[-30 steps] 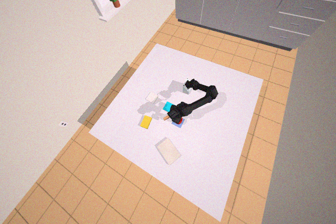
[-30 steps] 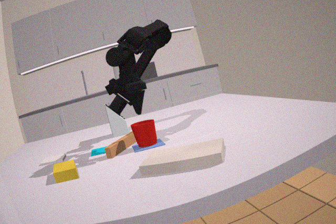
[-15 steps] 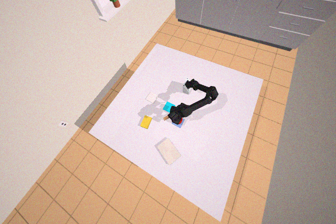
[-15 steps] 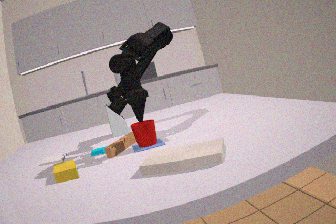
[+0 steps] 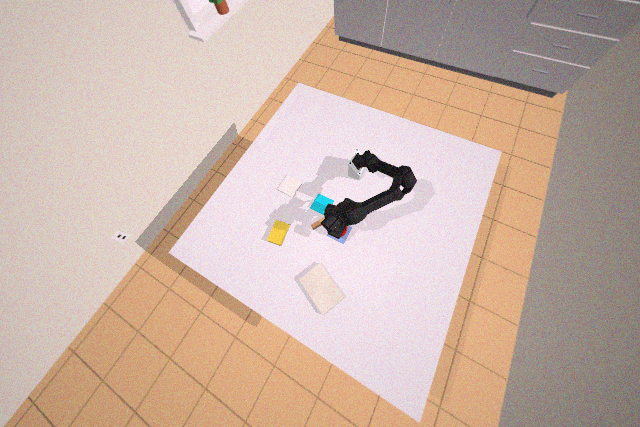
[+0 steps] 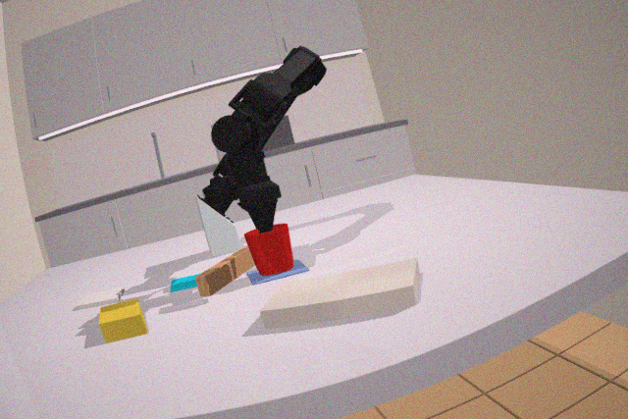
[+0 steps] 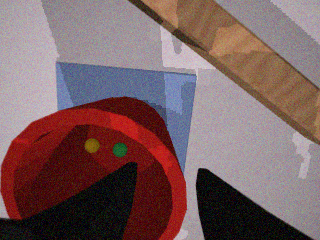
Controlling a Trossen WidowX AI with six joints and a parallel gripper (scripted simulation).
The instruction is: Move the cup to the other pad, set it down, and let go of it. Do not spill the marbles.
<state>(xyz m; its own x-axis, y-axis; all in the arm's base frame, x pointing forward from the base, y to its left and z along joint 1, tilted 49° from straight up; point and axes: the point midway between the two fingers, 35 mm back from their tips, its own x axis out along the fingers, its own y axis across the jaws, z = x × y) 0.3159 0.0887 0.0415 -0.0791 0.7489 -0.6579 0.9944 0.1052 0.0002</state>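
The red cup (image 5: 345,231) (image 6: 271,252) (image 7: 120,122) stands upright on the blue pad (image 5: 342,240) (image 6: 300,267) (image 7: 112,85). A yellow marble (image 7: 92,145) and a green marble (image 7: 120,149) lie inside it; part of the inside is hidden by a finger. My gripper (image 6: 264,228) (image 7: 166,173) points down at the cup's rim, partly open. One fingertip is over the cup's inside, the other outside its wall, with a gap between them. A flat cyan piece (image 5: 321,202) (image 6: 183,284) and a pale flat square (image 5: 288,185) (image 6: 96,298) lie apart from the cup; which is the other pad I cannot tell.
A wooden bar (image 5: 316,224) (image 6: 215,277) (image 7: 250,55) stands close beside the blue pad, between it and the cyan piece. A yellow block (image 5: 278,232) (image 6: 123,321) and a large beige slab (image 5: 320,288) (image 6: 340,294) lie farther out. A pale panel (image 6: 218,232) stands by the arm's base.
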